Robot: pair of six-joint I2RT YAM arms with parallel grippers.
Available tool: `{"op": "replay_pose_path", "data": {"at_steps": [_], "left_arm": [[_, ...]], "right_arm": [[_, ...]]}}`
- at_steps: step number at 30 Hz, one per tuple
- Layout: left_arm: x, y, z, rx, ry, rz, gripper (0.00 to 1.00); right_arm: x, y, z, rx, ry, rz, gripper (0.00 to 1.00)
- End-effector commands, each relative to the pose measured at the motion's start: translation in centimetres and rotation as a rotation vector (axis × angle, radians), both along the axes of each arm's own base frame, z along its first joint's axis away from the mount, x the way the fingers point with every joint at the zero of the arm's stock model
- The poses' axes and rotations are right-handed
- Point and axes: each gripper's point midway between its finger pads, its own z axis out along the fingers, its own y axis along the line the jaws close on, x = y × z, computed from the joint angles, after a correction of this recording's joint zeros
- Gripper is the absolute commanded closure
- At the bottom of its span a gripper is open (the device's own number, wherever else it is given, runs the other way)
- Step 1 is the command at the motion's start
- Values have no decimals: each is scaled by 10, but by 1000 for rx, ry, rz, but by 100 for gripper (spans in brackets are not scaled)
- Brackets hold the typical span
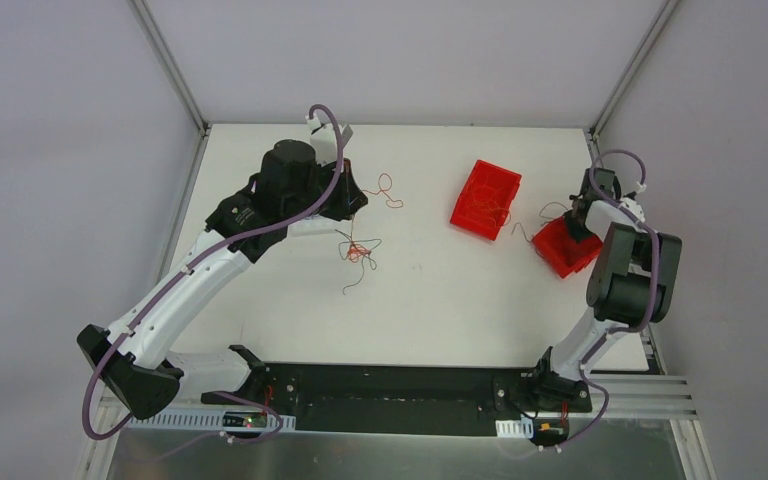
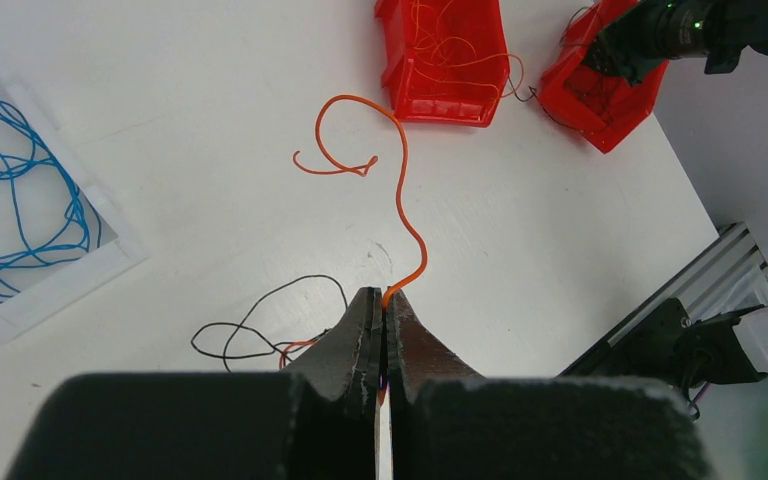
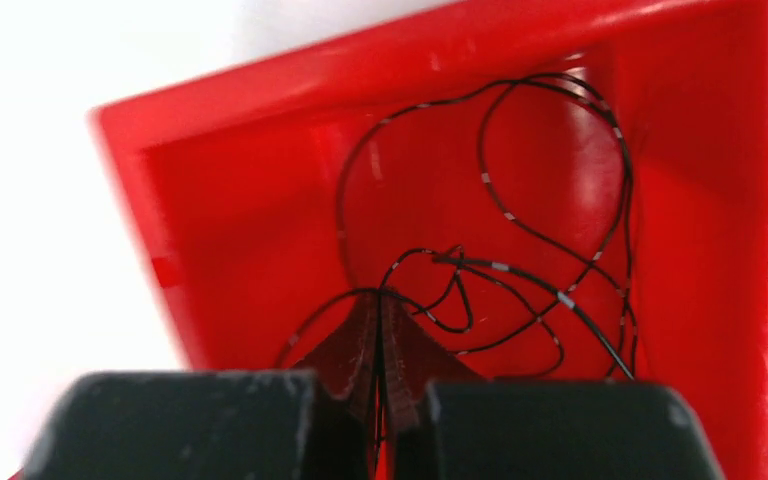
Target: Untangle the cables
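Observation:
My left gripper (image 2: 384, 296) is shut on one end of an orange wire (image 2: 401, 190) that curls away over the white table; the same wire shows in the top view (image 1: 388, 190). A small tangle of black and red wires (image 1: 358, 250) lies near it, partly seen in the left wrist view (image 2: 260, 335). My right gripper (image 3: 380, 296) is shut on a black wire (image 3: 520, 225) inside a red bin (image 3: 240, 200). In the top view that gripper (image 1: 582, 215) is over the right red bin (image 1: 563, 247).
A second red bin (image 1: 486, 199) holding orange wires (image 2: 440, 45) stands at the table's middle right. Blue wires (image 2: 15, 190) lie in a white bin (image 2: 60, 290) at the left. An aluminium rail (image 2: 740, 270) runs along the table's right edge.

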Motion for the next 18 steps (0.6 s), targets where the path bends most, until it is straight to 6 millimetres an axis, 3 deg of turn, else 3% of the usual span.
{"op": "replay_pose_path", "data": {"at_steps": [1,5,10,15,18], "left_arm": [[0,-1,22,-49,-47,-3,100],[-3,1,24,-55,-50,-3,100],[-2,4,24,-51,-56,9,100],[-6,7,26,-55,-66,13,100],[-8,10,23,-58,-61,21,100]], "right_arm": [[-14,-8,-23,-9,114,-66,100],[-11,1,-31,30,162,-57,100],[-1,37,-23,151,99,1,100],[-31,56,-25,194,180,-141,100],[-38,68,-18,231,121,-162,100]]}}
